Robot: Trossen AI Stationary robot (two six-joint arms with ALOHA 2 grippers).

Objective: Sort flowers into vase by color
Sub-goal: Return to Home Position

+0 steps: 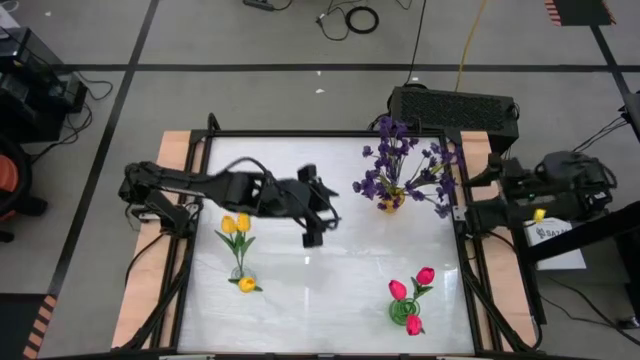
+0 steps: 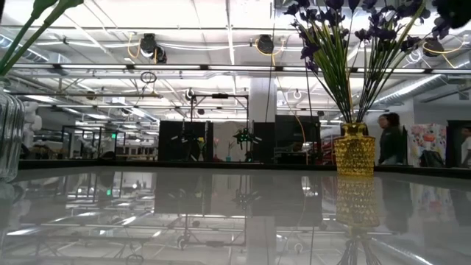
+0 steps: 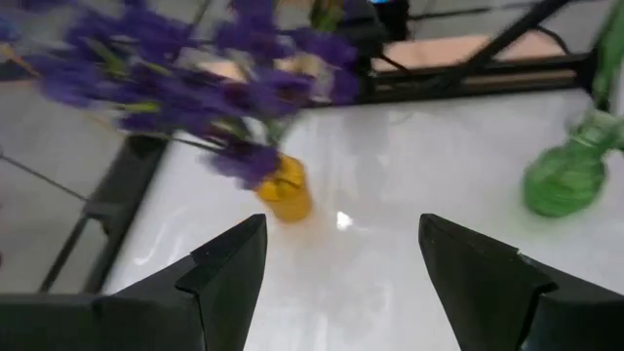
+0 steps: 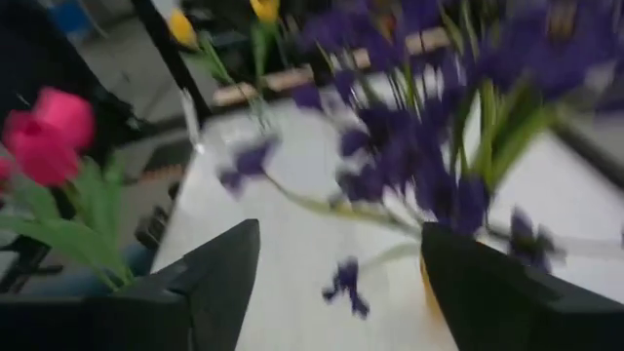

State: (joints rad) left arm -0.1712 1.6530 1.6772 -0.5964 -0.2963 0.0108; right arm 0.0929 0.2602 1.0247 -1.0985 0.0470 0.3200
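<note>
Bushy purple sprigs (image 1: 402,163), likely light and floppy, stand in the yellow glass vase (image 1: 389,200) by the table's far edge; best pinched low on the stems. The left gripper (image 3: 341,234), mid-table, and the right gripper (image 4: 341,244), at the right edge, both gape empty.

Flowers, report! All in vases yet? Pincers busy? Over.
Left pincer open, empty, over table middle. Right pincer open, empty, at right edge. Purple sprigs in yellow vase, pink tulips in green vase, yellow tulips in clear vase. Nothing blocking.

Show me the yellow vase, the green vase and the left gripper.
yellow vase (image 2: 355,151), low view, its textured body.
green vase (image 3: 564,181), left wrist view, its round body.
left gripper (image 3: 343,236), left wrist view, midway between fingertips.
</note>
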